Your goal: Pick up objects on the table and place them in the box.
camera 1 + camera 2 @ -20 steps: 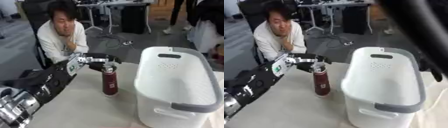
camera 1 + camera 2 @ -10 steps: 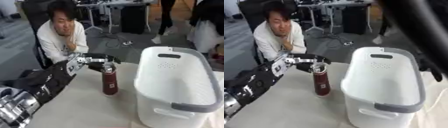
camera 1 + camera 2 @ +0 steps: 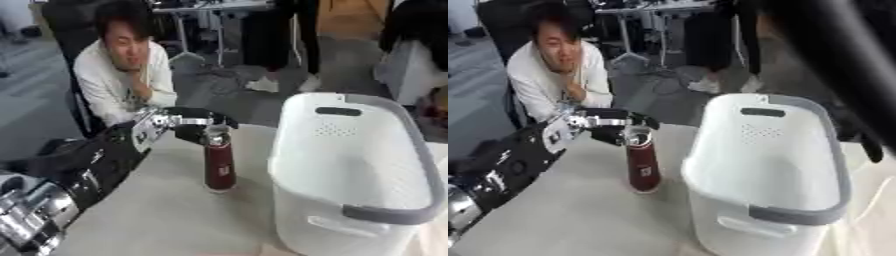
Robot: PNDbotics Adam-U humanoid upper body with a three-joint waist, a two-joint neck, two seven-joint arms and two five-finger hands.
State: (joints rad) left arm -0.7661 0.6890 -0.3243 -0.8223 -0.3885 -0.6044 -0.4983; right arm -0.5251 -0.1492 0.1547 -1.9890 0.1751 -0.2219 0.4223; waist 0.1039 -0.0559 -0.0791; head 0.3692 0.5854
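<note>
Table point(image 3: 166, 215): bare in front.
Box point(image 3: 350, 165): white, just right of bottle.
Bottle point(image 3: 219, 160): dark red, upright on table.
Left hand point(image 3: 188, 125): fingers open at bottle's top.
Advice: grip bottle, lift straight up, clear rim, then swing right over box.

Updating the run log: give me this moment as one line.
left hand: open at top of red bottle | bottle: upright on table | white basket: beside bottle | right hand: partly seen
</note>
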